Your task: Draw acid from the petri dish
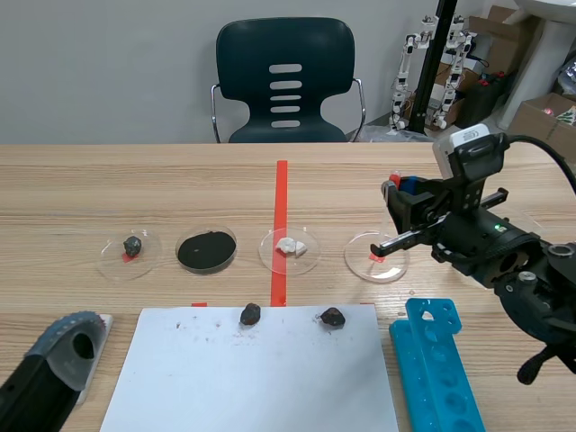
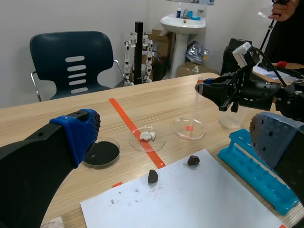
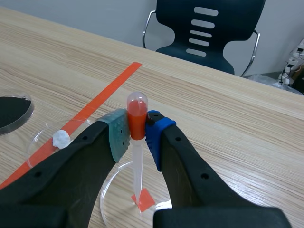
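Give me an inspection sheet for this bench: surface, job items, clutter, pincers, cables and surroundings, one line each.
Surface: wooden table, orange-red tape marks.
Job's things: pipette with orange bulb, upright, tip inside the clear petri dish; liquid not discernible.
Clutter: stone dish, black-filled dish, white-lump dish; white paper carrying two dark stones; blue rack.
Pincers: right pincer shut on the pipette bulb; left pincer open, raised by the table's near left corner.
Cables: black cable arching off the right arm.
Surroundings: dark chair behind the table; boxes; a person standing beyond.
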Robot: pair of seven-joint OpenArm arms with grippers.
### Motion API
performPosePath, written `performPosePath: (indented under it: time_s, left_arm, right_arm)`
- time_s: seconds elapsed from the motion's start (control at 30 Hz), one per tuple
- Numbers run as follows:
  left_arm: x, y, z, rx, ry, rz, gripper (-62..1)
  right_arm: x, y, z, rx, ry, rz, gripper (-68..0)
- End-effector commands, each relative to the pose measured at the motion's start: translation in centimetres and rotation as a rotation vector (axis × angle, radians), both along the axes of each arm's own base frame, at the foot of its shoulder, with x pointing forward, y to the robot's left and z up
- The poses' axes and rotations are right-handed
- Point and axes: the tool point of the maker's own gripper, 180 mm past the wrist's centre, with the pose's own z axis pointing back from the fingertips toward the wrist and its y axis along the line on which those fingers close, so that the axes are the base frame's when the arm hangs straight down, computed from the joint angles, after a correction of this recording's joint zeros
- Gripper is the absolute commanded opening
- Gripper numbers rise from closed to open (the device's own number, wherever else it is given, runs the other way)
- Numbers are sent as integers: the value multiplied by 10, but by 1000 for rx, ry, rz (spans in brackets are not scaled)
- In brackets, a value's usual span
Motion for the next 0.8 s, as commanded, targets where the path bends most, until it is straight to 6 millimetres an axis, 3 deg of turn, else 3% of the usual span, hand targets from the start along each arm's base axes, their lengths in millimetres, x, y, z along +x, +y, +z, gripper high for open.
performPosePath:
  time_s: [0.0,0.77]
  left_arm:
    - [0,-1,8,-22,-21,2,14]
    - [0,-1,8,-22,-21,2,14]
  right_arm:
    - [4,0,10,3,-32,3,-582]
    - [3,3,10,-11,-47,15,-612]
